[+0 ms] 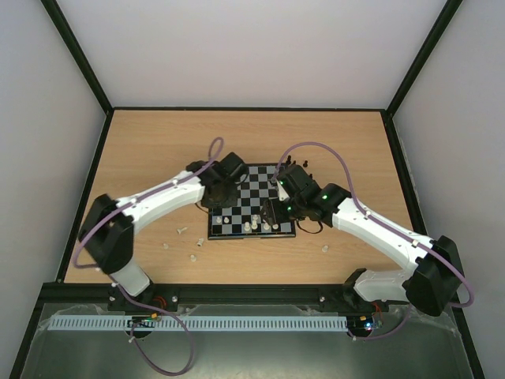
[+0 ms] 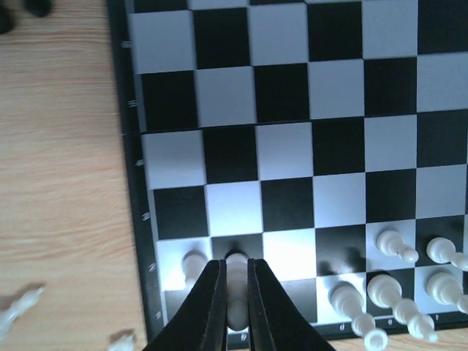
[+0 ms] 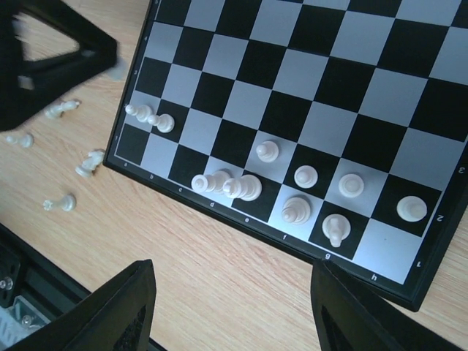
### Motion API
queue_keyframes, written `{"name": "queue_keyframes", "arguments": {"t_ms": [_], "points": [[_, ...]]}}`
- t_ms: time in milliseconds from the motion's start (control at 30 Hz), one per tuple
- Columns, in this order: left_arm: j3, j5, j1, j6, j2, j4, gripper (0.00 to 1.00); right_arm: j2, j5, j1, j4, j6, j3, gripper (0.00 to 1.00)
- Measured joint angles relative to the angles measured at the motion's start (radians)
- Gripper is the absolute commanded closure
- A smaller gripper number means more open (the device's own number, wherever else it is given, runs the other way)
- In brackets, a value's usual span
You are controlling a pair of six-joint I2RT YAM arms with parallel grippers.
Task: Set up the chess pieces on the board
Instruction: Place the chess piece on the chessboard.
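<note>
While right hand gapes, left hand pinches white piece.

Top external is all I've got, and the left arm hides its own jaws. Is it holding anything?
Observer: Left wrist shows a white piece between the left gripper jaws, which are nearly closed. Gripped, not just framed.
Operator: Other arm?
Observer: The right gripper has its jaws wide apart with nothing between them, over the table just off the board at its lettered edge.
</note>
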Motion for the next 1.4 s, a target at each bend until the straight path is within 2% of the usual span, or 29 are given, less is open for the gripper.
{"name": "queue_keyframes", "arguments": {"t_ms": [233, 433, 1000, 1400], "points": [[0.123, 0.043, -0.039, 0.097, 0.22, 0.008, 0.94, 0.0, 0.042, 0.0, -0.008, 0.0, 0.007, 0.41], [0.182, 0.077, -0.073, 0.136, 0.298, 0.016, 0.94, -0.004, 0.06, 0.0, -0.012, 0.0, 0.007, 0.41], [0.176, 0.095, -0.113, 0.132, 0.319, 0.034, 0.92, -0.015, 0.066, -0.002, -0.035, 0.002, 0.007, 0.41], [0.119, 0.094, -0.136, 0.107, 0.319, 0.053, 0.89, -0.015, 0.066, -0.004, -0.04, 0.003, 0.006, 0.41]]}}
